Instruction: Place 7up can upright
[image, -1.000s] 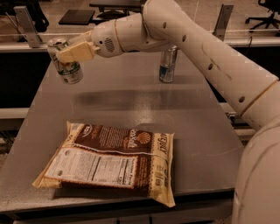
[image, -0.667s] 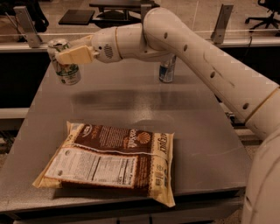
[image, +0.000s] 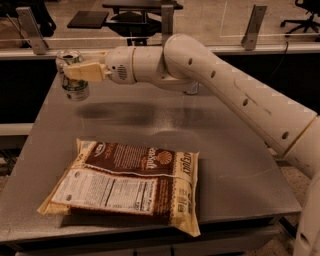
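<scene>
Over the far corner of the grey table (image: 235, 165), at the left of my view, the gripper (image: 70, 72) has the 7up can (image: 76, 88) pinched across its upper half, one beige finger (image: 86, 71) lying flat on the label. Against a second ago, the can has hardly shifted, perhaps a touch to the left, and it reads close to upright, silver top up and base down.

What did move is the arm (image: 220, 75). The forearm has swung lower and now runs nearly level across the back of the table, so it hides most of the slim can (image: 192, 89) that stood clear behind it; I see only a sliver under the white casing. The wrist sits in line with the forearm and reaches at the can from the side.

I take that as the carry being done and the setting-down about to start. The base still hangs above the tabletop, so I would lower gently before spreading the jaws. The brown snack bag (image: 130, 180) lies flat near the front edge, well apart from the can.
</scene>
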